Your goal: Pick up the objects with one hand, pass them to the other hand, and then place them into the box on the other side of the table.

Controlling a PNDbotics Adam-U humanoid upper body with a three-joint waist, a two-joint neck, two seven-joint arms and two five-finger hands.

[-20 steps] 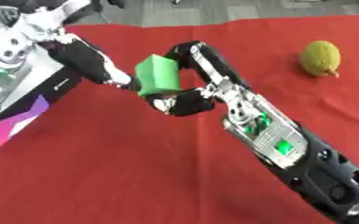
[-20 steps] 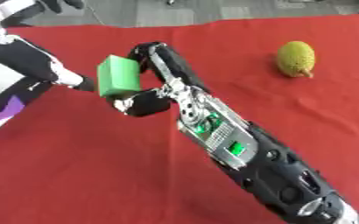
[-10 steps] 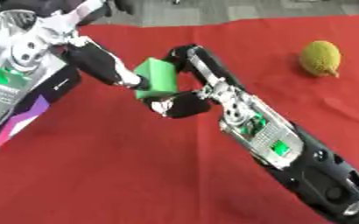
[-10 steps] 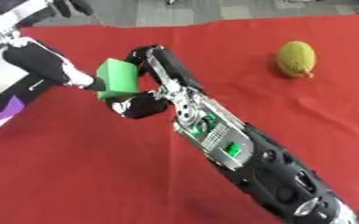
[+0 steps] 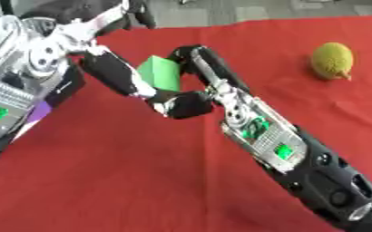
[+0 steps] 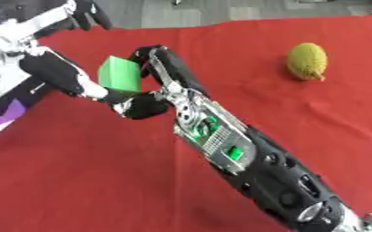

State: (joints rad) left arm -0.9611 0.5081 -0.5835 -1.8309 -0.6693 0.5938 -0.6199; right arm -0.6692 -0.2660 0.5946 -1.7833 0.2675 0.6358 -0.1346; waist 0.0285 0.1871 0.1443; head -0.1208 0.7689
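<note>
A green block is held above the red table, with my right hand shut on it: fingers curl against its far right side and the thumb sits below. The right arm comes in from the lower right. From the upper left, my left hand reaches in; one black finger lies along the block's left side and ends under it by the right thumb. The other left fingers stand raised and apart at the top. A bumpy yellow-green fruit lies on the cloth at the far right.
A red cloth covers the table. At the left edge, part of a black, white and purple thing shows under my left arm. Grey floor lies beyond the table's far edge.
My left hand has moved only a little, and its finger lies against the green block. The right hand still holds the block in about the same place.
</note>
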